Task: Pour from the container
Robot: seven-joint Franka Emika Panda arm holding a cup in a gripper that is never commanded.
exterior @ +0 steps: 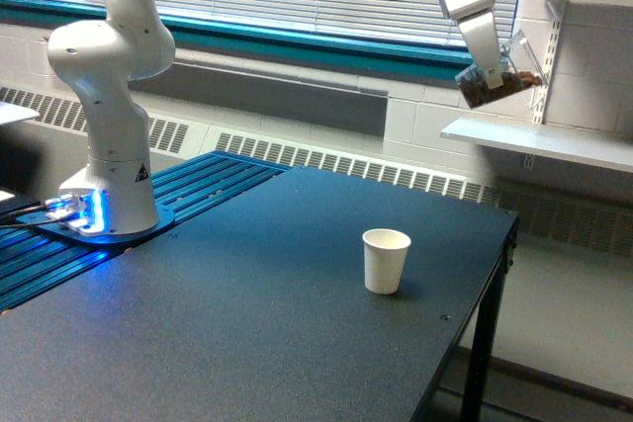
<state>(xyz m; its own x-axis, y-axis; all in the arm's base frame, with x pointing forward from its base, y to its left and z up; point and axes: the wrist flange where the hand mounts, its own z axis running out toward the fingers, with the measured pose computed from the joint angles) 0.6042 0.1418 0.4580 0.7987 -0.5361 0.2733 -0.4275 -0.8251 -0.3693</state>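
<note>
Exterior view: arm carries granules high at upper right, white cup low near centre.
Upper right, the gripper (pixel 487 68) clamps the small clear plastic container (pixel 497 79) of brown granules, tilted, well apart from the white paper cup (pixel 386 260) on the dark table (pixel 247 323). Judged best: bring the container directly over the cup, lower it, then tip gradually.

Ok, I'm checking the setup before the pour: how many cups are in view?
2. A white paper cup stands upright on the table. A clear cup with brown bits is held tilted in the gripper, high at the exterior view's right. None looks hidden.
</note>
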